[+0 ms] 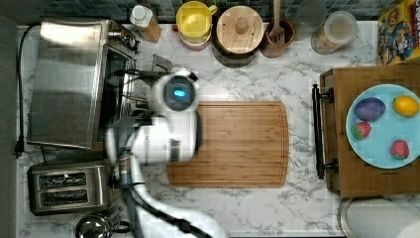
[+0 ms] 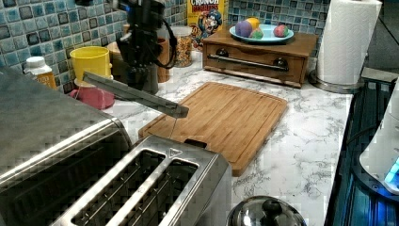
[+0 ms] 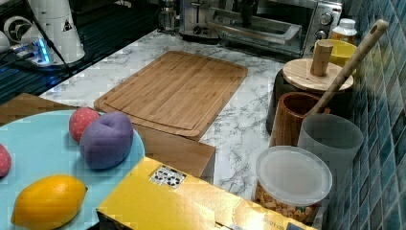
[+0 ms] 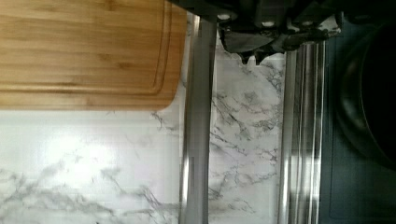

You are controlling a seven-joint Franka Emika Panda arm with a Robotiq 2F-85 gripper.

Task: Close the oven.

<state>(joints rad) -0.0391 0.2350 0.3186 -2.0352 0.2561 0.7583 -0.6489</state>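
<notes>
Oven door hanging partly open

My gripper (image 2: 139, 70) is hovering over the steel oven (image 1: 69, 82) at the top view's left; I cannot tell its finger spread.

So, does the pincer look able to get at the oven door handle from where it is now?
Probably yes. The pincer hangs right at the open oven door, and the wrist view shows the bar handle just below it, with nothing between them.
</notes>
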